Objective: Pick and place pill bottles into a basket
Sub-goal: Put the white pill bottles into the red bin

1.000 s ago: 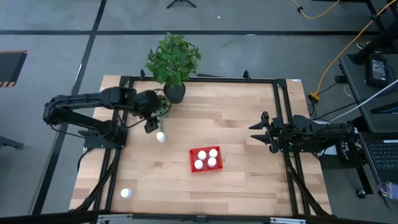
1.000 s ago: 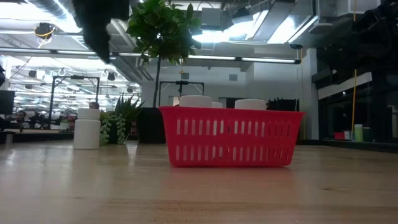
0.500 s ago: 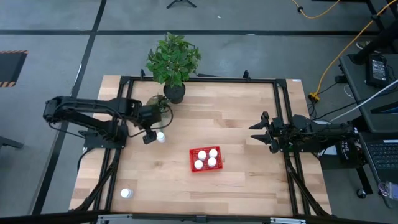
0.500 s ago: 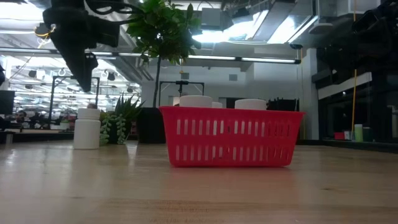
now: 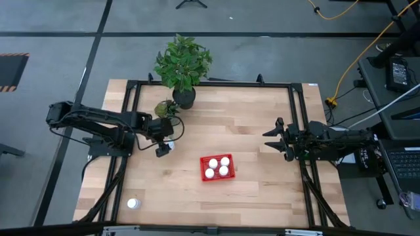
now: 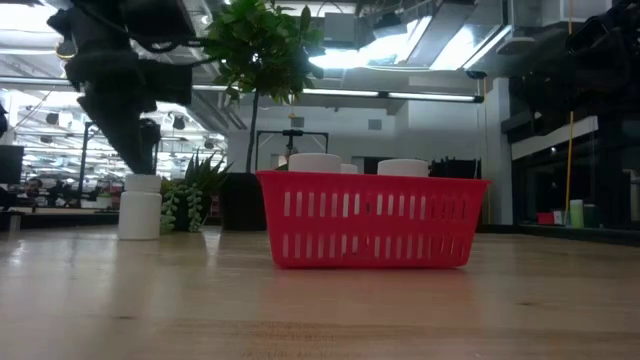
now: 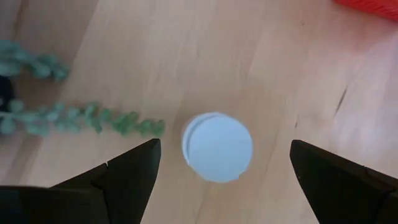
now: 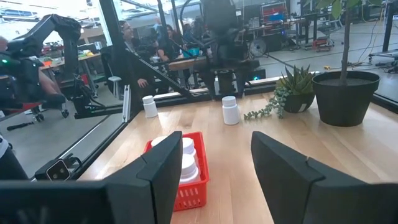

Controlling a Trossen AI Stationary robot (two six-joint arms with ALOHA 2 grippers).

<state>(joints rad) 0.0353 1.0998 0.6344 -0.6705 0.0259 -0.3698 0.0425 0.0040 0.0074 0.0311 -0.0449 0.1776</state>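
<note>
A white pill bottle (image 5: pixel 170 145) stands upright on the wooden table (image 5: pixel 262 118), at about ten o'clock from the red basket (image 5: pixel 217 167) and well apart from it. The left gripper (image 5: pixel 164 148) hangs right above this bottle, its fingers spread wide; in the left wrist view the white cap (image 7: pixel 217 147) sits squarely in the gap between the two dark fingers (image 7: pixel 134 168), touching neither. From table height the gripper's dark body (image 6: pixel 120 90) reaches down to just over the cap of the bottle (image 6: pixel 140 207).

The basket sits near the middle of the table and holds four bottles (image 5: pixel 218 166), packed close together; their white caps show above the red rim (image 6: pixel 370 180) in the low view. A sixth bottle (image 5: pixel 133 204) stands alone toward the table's seven o'clock corner, far from everything else.

A potted plant (image 5: pixel 183 64) stands at the table's eleven o'clock edge, and a small trailing green plant (image 5: pixel 165 109) lies just beyond the left gripper at its twelve o'clock.

The right gripper (image 5: pixel 274 137) waits at the table's three o'clock side, fingers apart, clear of all bottles. People sit in the room beyond the table (image 8: pixel 140 46).
</note>
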